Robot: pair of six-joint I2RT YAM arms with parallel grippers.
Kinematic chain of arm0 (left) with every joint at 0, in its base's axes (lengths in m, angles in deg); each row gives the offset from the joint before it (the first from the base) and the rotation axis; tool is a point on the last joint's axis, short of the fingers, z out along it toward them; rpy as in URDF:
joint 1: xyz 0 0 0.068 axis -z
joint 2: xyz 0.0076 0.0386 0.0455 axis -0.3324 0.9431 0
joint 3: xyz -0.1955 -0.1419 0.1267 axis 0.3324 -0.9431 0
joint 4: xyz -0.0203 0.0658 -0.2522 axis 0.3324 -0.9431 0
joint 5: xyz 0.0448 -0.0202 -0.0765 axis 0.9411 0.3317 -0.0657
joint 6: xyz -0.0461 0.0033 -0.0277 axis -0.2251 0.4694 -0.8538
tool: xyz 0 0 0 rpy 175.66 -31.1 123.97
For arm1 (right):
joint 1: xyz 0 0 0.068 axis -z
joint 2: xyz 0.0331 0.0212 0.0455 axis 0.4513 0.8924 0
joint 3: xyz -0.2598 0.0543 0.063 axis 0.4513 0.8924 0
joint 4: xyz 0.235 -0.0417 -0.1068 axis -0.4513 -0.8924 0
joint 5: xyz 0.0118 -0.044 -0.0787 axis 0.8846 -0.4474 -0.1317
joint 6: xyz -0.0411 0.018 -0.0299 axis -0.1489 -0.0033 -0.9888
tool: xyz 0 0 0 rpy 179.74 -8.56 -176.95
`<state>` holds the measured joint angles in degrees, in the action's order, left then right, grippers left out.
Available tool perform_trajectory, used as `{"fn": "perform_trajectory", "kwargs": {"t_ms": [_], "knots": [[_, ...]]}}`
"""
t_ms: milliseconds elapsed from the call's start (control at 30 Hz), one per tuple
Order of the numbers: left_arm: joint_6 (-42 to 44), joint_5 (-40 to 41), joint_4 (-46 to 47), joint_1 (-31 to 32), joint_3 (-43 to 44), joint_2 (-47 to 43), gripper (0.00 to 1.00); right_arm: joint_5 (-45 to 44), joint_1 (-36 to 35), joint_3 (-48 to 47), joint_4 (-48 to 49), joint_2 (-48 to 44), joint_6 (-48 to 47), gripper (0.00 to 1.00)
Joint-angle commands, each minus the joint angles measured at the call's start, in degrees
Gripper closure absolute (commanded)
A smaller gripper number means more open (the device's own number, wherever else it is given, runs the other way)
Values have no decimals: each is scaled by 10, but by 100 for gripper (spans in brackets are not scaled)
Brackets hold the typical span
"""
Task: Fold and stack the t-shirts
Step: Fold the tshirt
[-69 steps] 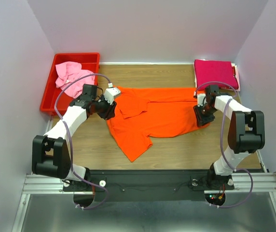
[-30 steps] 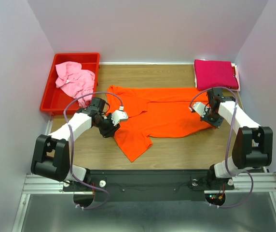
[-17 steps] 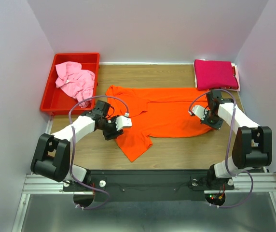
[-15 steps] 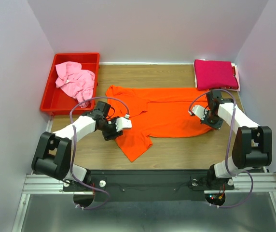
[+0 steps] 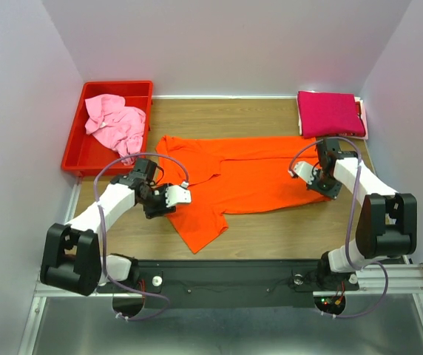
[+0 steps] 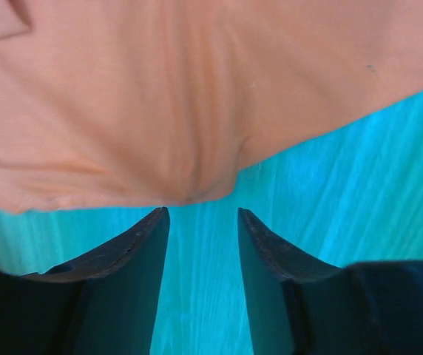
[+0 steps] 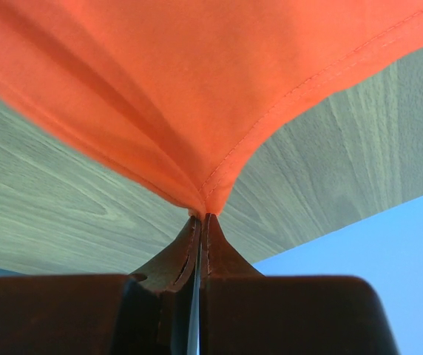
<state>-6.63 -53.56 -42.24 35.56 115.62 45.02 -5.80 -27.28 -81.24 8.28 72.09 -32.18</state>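
The bright orange t-shirt point(image 5: 234, 177) lies spread across the middle of the table, one flap hanging toward the near edge. My right gripper point(image 5: 316, 184) is shut on its right hem, which bunches up into the closed tips in the right wrist view point(image 7: 200, 216). My left gripper point(image 5: 164, 205) is low at the shirt's left edge. In the left wrist view it point(image 6: 200, 211) is open and empty, with the orange cloth point(image 6: 197, 111) just beyond the tips. The magenta t-shirt point(image 5: 330, 113) lies folded at the back right. The light pink t-shirt point(image 5: 114, 122) is crumpled in the bin.
A red plastic bin point(image 5: 76, 154) stands at the back left, close behind my left arm. White walls close in the table on three sides. Bare wood shows along the near edge, on both sides of the orange flap.
My left gripper came down from the shirt's upper left corner, went onto the cloth, then drew back left to its edge. The orange shirt shifted slightly left. The right gripper closed on the right hem.
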Motion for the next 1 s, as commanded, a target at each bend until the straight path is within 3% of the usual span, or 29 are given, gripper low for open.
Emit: {"fn": "perform_trajectory", "kwargs": {"t_ms": [0, 167, 600, 833, 967], "knots": [[15, -47, -48, -2, 51, -26, 43, 6, 2, 7, 2, -19, -34, 99], [26, -65, -61, -1, 78, 8, 41, 9, 2, 7, 2, -22, -34, 99], [3, -41, 43, 75, -21, 20, 39, 9, 2, 13, 3, -21, -32, 99], [-4, -6, 81, 79, -48, 47, 40, 10, 2, 16, 3, -23, -31, 99], [5, -5, 64, 81, -50, 51, 57, 13, 2, 19, 1, -26, -28, 99]]}}
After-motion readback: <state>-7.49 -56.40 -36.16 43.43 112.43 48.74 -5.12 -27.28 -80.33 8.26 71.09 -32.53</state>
